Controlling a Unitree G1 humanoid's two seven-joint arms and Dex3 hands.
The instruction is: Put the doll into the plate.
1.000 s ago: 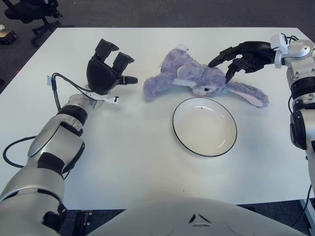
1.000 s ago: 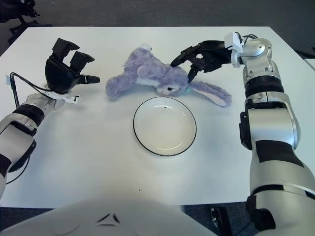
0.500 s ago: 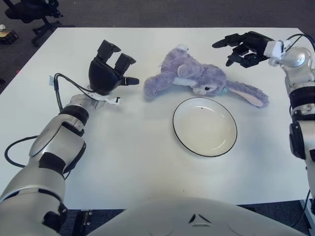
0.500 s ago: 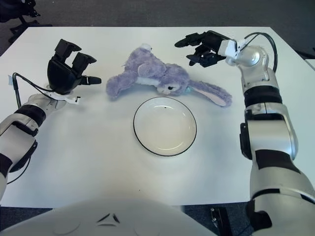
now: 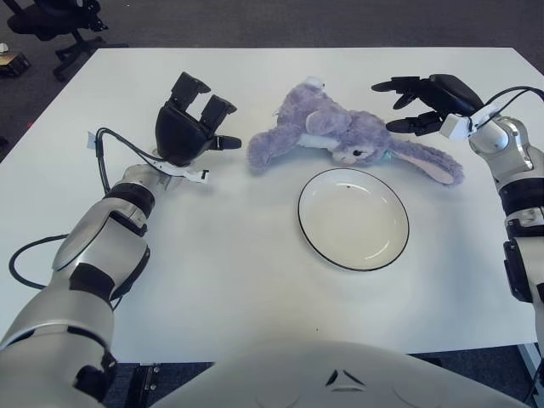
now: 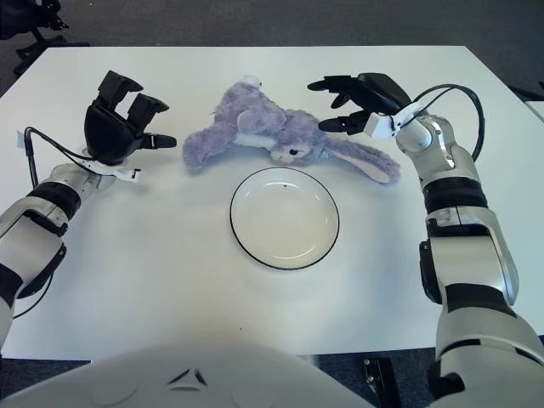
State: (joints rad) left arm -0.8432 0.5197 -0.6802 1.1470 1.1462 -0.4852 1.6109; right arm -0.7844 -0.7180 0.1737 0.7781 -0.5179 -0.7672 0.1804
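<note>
One empty plate (image 5: 353, 218) is sitting nearest me on the white tabletop (image 5: 255, 280), white with a thin dark rim, holding nothing. Just beyond its far rim, the purple plush doll (image 5: 340, 134) is lying on its side, close to the plate but apart from it, not yet inside. Its long axis is running across my view, legs pointing toward my left, head and one long pink-lined ear trailing off toward my right.

My right robot hand (image 5: 422, 102) is hovering past the doll's head end, just beside and slightly beyond the ear, fingers spread apart and gripping nothing. The doll is lying to the left of it and a little nearer me, so I judge this hand the better placed for the pickup; it would need to come down over the head or body and then carry the doll the short way toward me into the plate.

My left robot hand (image 5: 189, 126) is showing to the left of the doll's legs, near but apart, fingers raised and loosely open, holding nothing.

Compared with a second ago, my right robot hand is only a little way from where it was, still hovering by the doll's head, wrist turned. Doll and plate are lying exactly where they were.
</note>
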